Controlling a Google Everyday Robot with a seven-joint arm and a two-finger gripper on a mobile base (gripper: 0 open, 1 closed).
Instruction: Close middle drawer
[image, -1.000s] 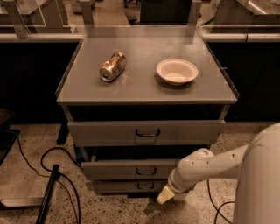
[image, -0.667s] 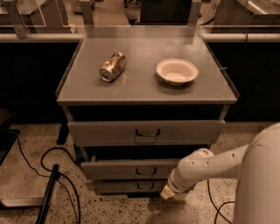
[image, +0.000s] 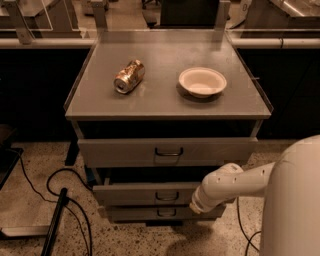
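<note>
Grey middle drawer (image: 145, 194) is still standing open as the tool (image: 196, 206), grip state not discernible, is moving against its front, apparently readying the push.

Matt grey metal surface (image: 165, 102) with a shiny dented metal can (image: 129, 76) and a smooth white bowl (image: 202, 81). Matt grey metal middle drawer (image: 130, 194); smooth white gripper (image: 196, 205) at its front's right end.

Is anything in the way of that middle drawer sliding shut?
Nothing visible. The hand is at the front panel of the middle drawer, right of its handle, with nothing between them; the shadowed gap behind the panel shows no object.
</note>
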